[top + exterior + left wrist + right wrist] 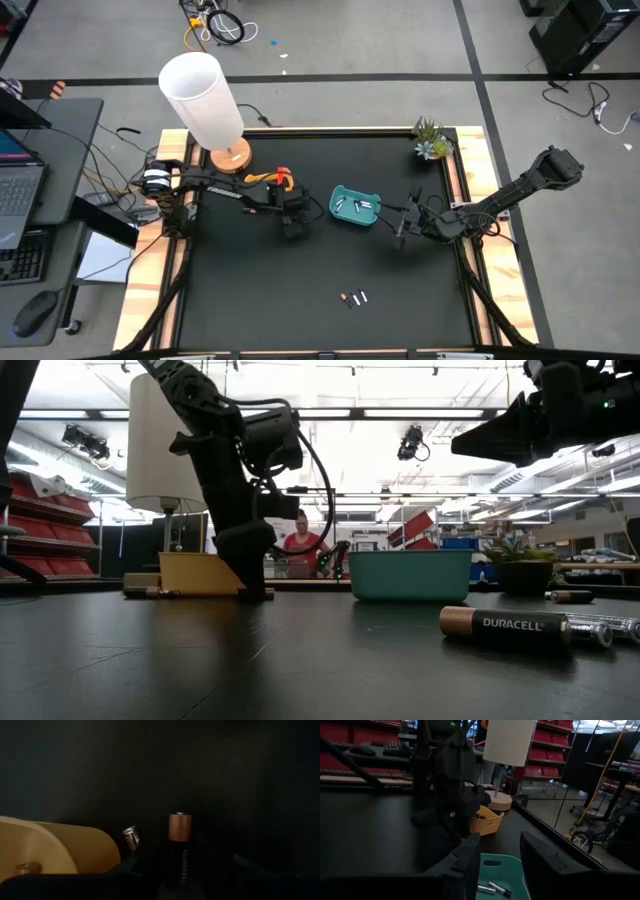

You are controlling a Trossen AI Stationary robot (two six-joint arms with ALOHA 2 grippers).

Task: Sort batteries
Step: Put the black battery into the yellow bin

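Battery [179,847] in left gripper [180,870]: left wrist view only; high view hides it.

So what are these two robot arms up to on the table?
They are sorting batteries. The left gripper, low beside the yellow tray, grips a copper-topped battery. The right gripper hangs open over the teal tray, which already holds a few. Three loose batteries wait near the table's front.

- A robotics lab or workshop: red storage shelving [350,732] lines the walls.
- Strip ceiling lights [400,413] run overhead.
- Loose cables [215,25] lie on grey floor beside a laptop [20,195] and the black worktop [300,290].
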